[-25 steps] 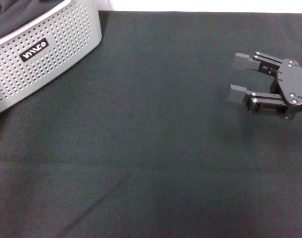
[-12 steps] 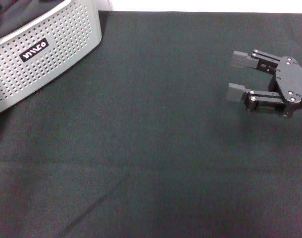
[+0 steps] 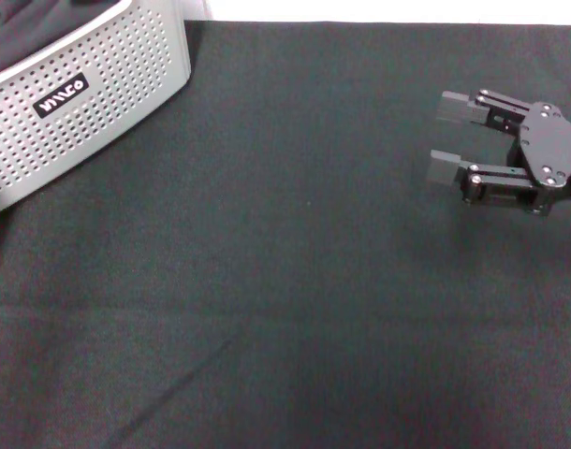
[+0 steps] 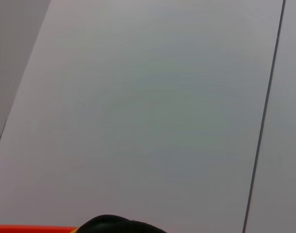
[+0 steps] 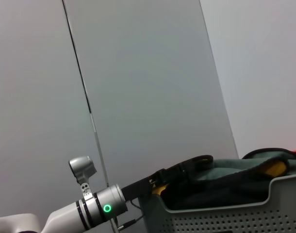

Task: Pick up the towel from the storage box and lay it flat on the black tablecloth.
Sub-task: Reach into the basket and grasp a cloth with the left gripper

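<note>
Towel [image 5: 235,170] sits bunched in the storage box [image 3: 80,112]; black tablecloth [image 3: 285,309] bare. Right gripper [image 3: 445,140] open, empty above cloth. Left gripper by the box.

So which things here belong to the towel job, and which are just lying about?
Job:
- towel, bunched in the box
- storage box
- black tablecloth
- right gripper, open above the cloth

Lying about:
- nothing else in view but the left gripper, by the box
</note>
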You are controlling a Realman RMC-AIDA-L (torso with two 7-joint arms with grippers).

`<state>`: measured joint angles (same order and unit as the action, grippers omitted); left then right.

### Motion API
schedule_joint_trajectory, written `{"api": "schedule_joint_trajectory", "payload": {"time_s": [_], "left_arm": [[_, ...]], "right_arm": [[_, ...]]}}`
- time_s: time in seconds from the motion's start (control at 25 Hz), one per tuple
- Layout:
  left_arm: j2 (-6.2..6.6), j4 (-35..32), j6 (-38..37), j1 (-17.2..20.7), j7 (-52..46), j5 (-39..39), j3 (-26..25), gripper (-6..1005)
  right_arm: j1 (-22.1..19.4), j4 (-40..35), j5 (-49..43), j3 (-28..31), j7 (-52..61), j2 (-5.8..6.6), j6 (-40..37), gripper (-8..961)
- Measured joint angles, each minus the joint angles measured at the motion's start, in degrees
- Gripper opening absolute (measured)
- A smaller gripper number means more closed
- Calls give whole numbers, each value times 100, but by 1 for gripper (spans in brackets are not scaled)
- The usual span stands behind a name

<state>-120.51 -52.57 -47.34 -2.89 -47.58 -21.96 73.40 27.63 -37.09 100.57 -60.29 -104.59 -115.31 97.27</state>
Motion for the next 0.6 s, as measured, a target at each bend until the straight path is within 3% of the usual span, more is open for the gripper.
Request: {"api": "schedule_joint_trajectory", "payload": {"time_s": [0.6], "left_arm": [[5,113,-26,-16,458,24,255,570]], "right_arm": [[132,6,-3,0,0,10,-60,856]]}}
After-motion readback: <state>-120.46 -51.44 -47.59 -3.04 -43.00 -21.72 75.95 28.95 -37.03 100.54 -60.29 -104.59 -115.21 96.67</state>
